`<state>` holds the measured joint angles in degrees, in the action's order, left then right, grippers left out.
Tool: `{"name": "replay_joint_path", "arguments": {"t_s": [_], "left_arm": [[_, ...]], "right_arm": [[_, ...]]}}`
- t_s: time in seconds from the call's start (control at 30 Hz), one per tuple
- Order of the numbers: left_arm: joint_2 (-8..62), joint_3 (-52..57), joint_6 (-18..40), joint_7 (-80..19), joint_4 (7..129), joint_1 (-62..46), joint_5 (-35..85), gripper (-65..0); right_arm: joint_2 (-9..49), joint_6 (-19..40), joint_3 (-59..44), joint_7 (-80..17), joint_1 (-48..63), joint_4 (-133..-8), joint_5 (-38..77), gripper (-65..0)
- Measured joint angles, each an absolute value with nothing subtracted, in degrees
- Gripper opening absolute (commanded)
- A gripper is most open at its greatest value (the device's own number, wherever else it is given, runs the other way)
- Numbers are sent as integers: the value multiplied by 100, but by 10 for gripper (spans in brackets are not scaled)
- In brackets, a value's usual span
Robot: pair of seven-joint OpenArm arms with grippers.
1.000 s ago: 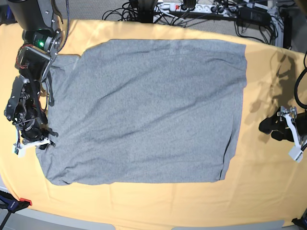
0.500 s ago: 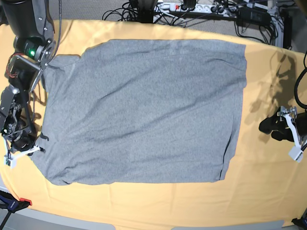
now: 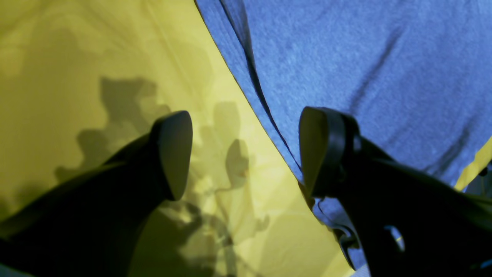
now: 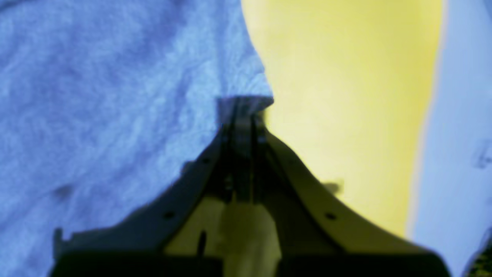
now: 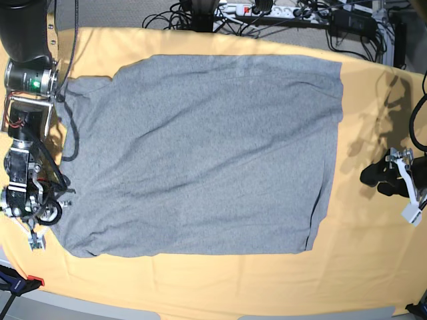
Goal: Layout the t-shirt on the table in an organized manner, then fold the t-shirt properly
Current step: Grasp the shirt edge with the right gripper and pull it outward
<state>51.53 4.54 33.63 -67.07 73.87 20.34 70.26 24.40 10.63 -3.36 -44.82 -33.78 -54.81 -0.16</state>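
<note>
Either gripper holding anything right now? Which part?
The right gripper is shut on the t-shirt, pinching its edge at a sleeve corner. The left gripper is open over the table, holding nothing.

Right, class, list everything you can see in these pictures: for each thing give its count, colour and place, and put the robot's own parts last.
T-shirt: one, grey, spread flat mid-table, plain side up.
Table: one, pale yellow-orange cloth, under everything.
Cables: a tangle, black, on the floor beyond the far edge.
Power strip: one, white, among the cables.
Right claw: one, black, shut on the t-shirt's edge, at the base view's left.
Left claw: one, black, open and empty, above the bare table beside the shirt's other edge, at the base view's right.
</note>
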Motion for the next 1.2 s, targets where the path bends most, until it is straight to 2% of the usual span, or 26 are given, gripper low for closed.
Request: {"name": "replay_joint_path", "arguments": {"t_s": [0.13, 0.33, 0.47, 0.5, 0.53, 0.77, 0.9, 1.0, 1.03, 1.1, 1.13, 1.2], "left_arm": [[5155, 454, 3363, -6707, 7387, 2034, 7026, -207], [5153, 454, 3363, -6707, 7387, 2034, 7026, -207], [5153, 454, 3363, -6707, 7387, 2034, 7026, -207], [5153, 454, 3363, -6707, 7387, 2034, 7026, -207], [5153, 454, 3363, -6707, 7387, 2034, 7024, -207], [5155, 454, 3363, -6707, 7387, 2034, 7017, -207], [5155, 454, 3363, -6707, 7387, 2034, 7004, -207], [5155, 454, 3363, -6707, 7387, 2034, 7006, -207], [5155, 454, 3363, -6707, 7387, 2034, 7006, -207], [5153, 454, 3363, -6707, 7387, 2034, 7004, -207], [5151, 454, 3363, -6707, 7387, 2034, 7006, -208], [5155, 454, 3500, -6707, 7387, 2034, 7004, -209]], "right_arm": [[2432, 47, -202, -4722, -3524, -5487, -574, -650], [2440, -698, -202, -5037, -3533, -5485, -707, -636], [2453, -878, -207, -5000, -3573, -5485, -694, -258], [2460, -851, -207, -5000, -3592, -5485, -690, -204], [2462, -749, -209, -5000, -3612, -5485, -705, -188], [2650, -790, -209, -5352, -3669, -5854, -399, -195], [2790, -296, -513, -5736, -3671, -6097, 696, -273], [2816, 650, -1188, -5839, -3686, -6123, 1761, -359], [2808, 958, -1448, -5916, -3695, -6123, 1988, -415], [2834, 2001, -1953, -6270, -3701, -6123, 2539, -594], [2860, 2403, -2147, -6565, -3699, -6128, 2923, -650], [2967, 2558, -2351, -6923, -3599, -6139, 4007, -650]]}}
